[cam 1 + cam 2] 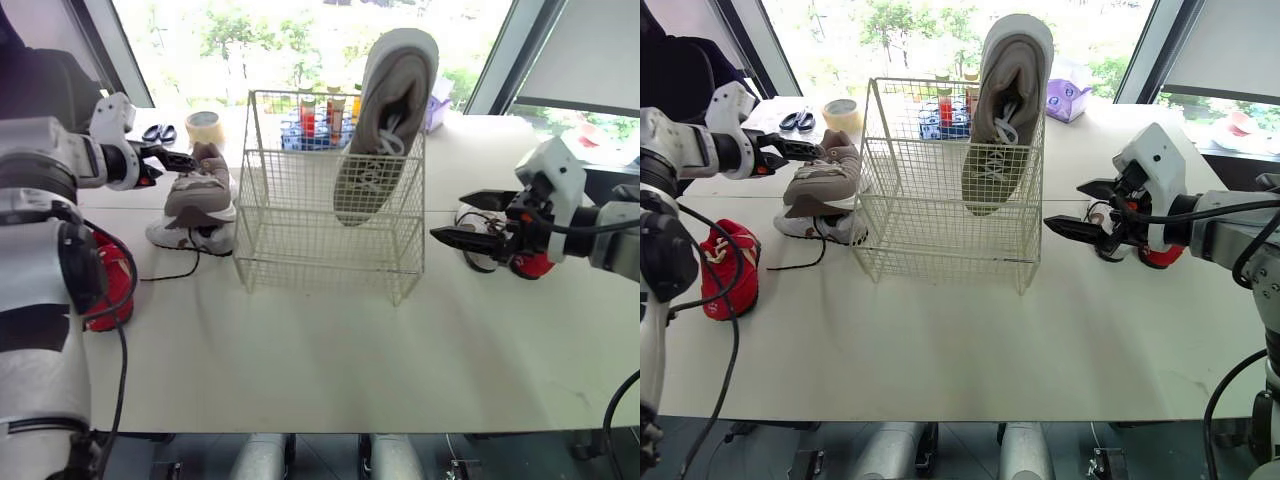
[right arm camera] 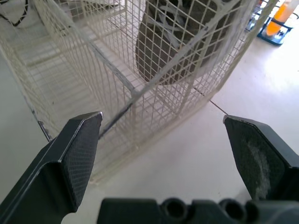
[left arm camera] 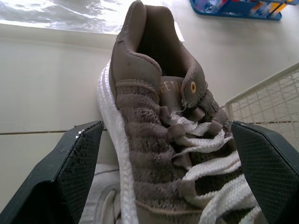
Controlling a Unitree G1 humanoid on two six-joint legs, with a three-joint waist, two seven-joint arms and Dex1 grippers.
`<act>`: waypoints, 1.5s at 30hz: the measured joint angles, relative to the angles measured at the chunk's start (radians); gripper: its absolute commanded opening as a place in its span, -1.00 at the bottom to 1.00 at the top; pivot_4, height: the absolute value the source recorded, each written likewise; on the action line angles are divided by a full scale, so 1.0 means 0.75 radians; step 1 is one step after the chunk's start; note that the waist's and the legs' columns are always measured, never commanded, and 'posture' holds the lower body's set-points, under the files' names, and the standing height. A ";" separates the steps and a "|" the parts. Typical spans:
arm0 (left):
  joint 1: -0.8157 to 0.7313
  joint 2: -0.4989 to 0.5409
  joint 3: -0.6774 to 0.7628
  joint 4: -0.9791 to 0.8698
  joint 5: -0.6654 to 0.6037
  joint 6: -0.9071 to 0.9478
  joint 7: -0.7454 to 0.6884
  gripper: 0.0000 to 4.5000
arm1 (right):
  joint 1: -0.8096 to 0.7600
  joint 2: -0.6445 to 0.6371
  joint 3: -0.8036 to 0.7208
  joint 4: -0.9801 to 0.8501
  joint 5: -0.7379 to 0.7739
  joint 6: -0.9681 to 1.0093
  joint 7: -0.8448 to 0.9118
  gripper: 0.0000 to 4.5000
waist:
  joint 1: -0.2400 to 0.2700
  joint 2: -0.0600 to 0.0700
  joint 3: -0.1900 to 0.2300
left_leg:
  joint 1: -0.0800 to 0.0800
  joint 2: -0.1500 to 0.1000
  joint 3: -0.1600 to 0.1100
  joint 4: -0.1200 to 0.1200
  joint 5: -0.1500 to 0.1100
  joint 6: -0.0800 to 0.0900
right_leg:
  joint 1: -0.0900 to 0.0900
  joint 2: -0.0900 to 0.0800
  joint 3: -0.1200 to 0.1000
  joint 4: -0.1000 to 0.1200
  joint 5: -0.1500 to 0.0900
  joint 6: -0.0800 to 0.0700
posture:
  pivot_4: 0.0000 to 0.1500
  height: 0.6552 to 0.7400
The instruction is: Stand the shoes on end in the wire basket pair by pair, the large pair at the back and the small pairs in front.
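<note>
Wire basket [image 1: 325, 235] at table [image 1: 330, 360] centre; one large grey-brown shoe [image 1: 385, 120] stands on end in its rear right part, heel end uppermost, rising above the rim; the front compartment holds nothing.
Second grey-brown shoe [image 1: 198, 190] outside, just left of the basket, lying on top of a small white shoe [image 1: 190, 236].
Left gripper [image 1: 186, 158] at that shoe; in the left wrist view its fingers [image 3: 70, 163] stand wide apart on either side of the laced middle; contact cannot be confirmed.
Right gripper [image 1: 1064, 206] near the basket's right side, apart from it, jaws spread wide, holding nothing; fingertips point toward the wire.
Behind the right gripper, another white shoe [image 1: 478, 252] and a red shoe [image 1: 1160, 258], both partly hidden.
Small red shoe [image 1: 725, 265] on the table at far left.
Back edge: tape roll [image 1: 204, 125]; scissors [image 1: 158, 132]; blue rack of bottles [image 1: 310, 125].
</note>
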 measured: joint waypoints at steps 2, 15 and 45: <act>0.036 -0.029 0.018 0.009 0.002 -0.038 0.046 0.99 | 0.000 0.000 -0.021 -0.014 0.008 0.009 -0.016 1.00 | -0.002 0.000 0.000 | 0.000 0.000 0.000 0.000 0.000 0.000 | 0.000 0.000 0.000 0.001 0.000 0.000 | 1.00 -0.97; 0.104 -0.083 0.181 0.011 -0.004 -0.143 0.190 -0.89 | 0.013 -0.035 -0.068 -0.037 0.033 0.047 -0.028 1.00 | 0.007 0.001 -0.003 | 0.003 -0.002 -0.001 0.002 0.000 0.000 | 0.003 -0.001 0.000 0.002 0.000 0.000 | 1.00 -0.97; 0.234 -0.599 0.195 -1.162 -0.138 -1.276 0.473 -0.89 | -0.305 -0.005 -0.263 0.245 0.306 -0.003 0.120 1.00 | 0.037 0.007 -0.007 | -0.002 -0.007 0.001 0.008 0.000 0.007 | 0.004 -0.005 0.004 -0.004 0.005 0.005 | 1.00 -0.97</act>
